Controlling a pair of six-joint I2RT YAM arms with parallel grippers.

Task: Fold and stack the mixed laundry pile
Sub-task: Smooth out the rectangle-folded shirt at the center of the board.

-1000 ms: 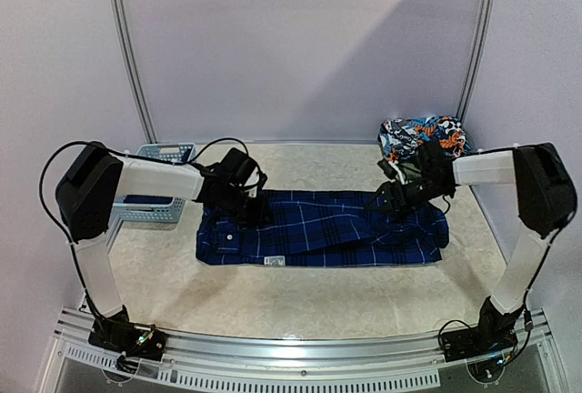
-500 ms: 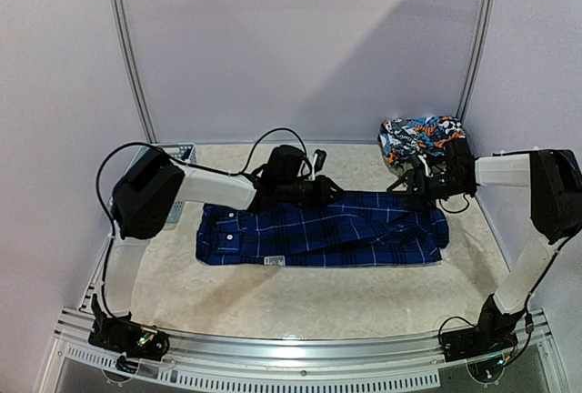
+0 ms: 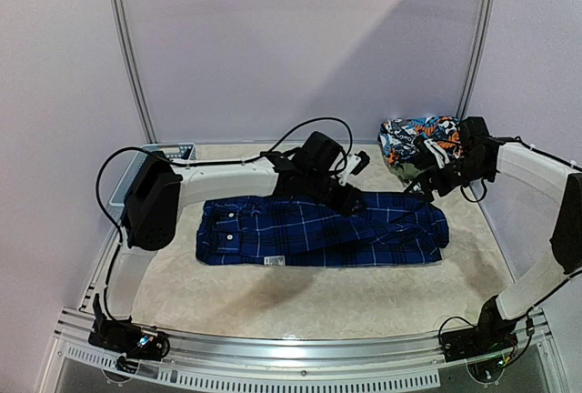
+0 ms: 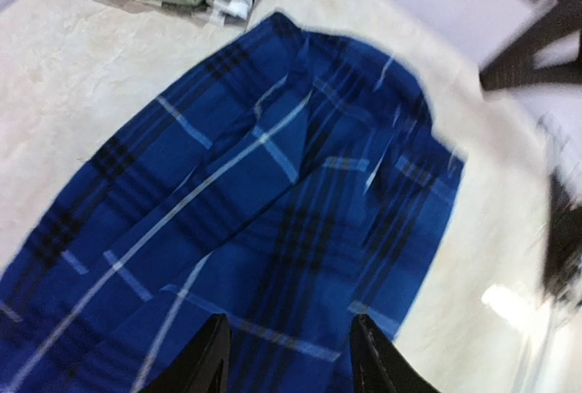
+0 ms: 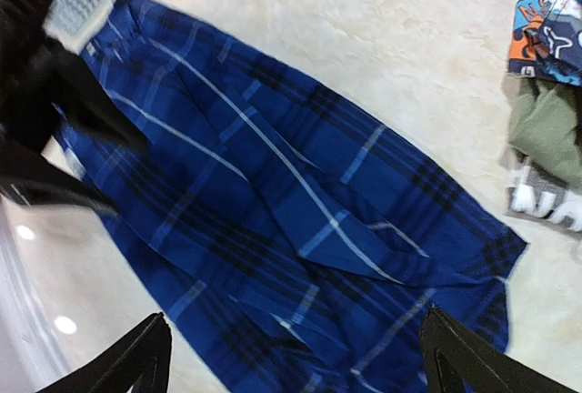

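The plaid shirt (image 3: 318, 229) lies flat across the middle of the table (image 3: 300, 307), folded lengthwise into a long band. Compared with one second ago, the left claw (image 4: 289, 343) has been carried from the left end of the shirt along its far edge to about the middle. The right claw (image 5: 293, 343) has been drawn back from the cloth toward the far right corner, near the rest of the laundry pile (image 3: 420, 138). The left claw is seen partly open above the cloth, with nothing between its fingers. The right claw is spread wide and is empty too. The shirt itself has hardly been moved. From this it is judged that the lengthwise fold has been let go and that a crosswise fold must be prepared next. The other garments are not yet handled.
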